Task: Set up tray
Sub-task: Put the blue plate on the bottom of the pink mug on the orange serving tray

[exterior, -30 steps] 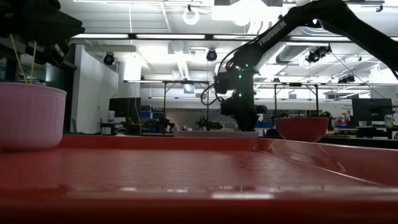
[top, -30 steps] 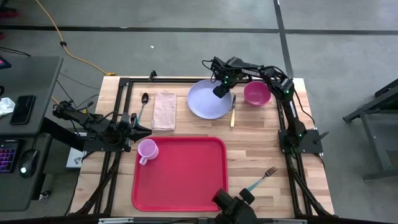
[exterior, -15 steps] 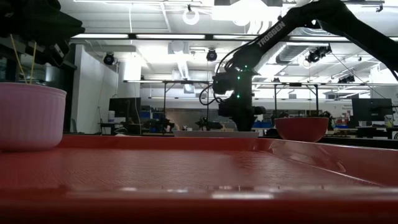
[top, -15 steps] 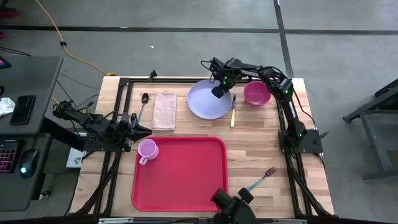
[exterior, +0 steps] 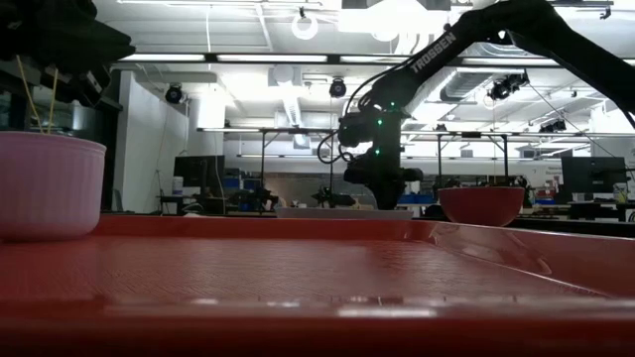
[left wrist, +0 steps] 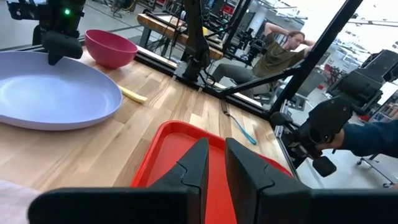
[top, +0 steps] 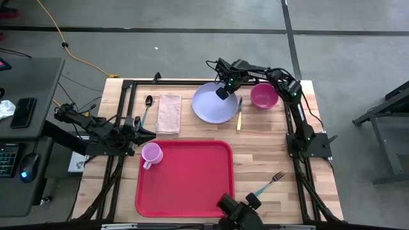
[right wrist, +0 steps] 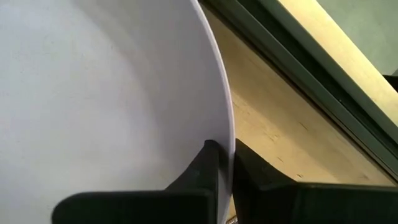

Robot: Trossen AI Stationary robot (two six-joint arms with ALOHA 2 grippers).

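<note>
Tray [top: 185, 177] — red, flat, with a low rim, lying on the near middle of the wooden bench [top: 262, 153]. A pink cup [top: 151, 154] stands in its far left corner. Left pincer [top: 142, 130] — held high at the bench's left side just beside that corner, fingers a narrow gap apart, nothing held. Beyond it lie a spoon [top: 147, 107] and a folded beige cloth [top: 169, 114], side by side. Plate [top: 215, 102] — pale lilac, far middle of the bench, well apart from the tray. Right pincer [top: 222, 93] — down at the plate's rim, clamped tight on that edge, one finger inside and one outside. A knife [top: 239, 114] lies just right of the plate, then a magenta bowl [top: 264, 96]. Fork [top: 269, 182] with teal handle — near right, off the tray.
</note>
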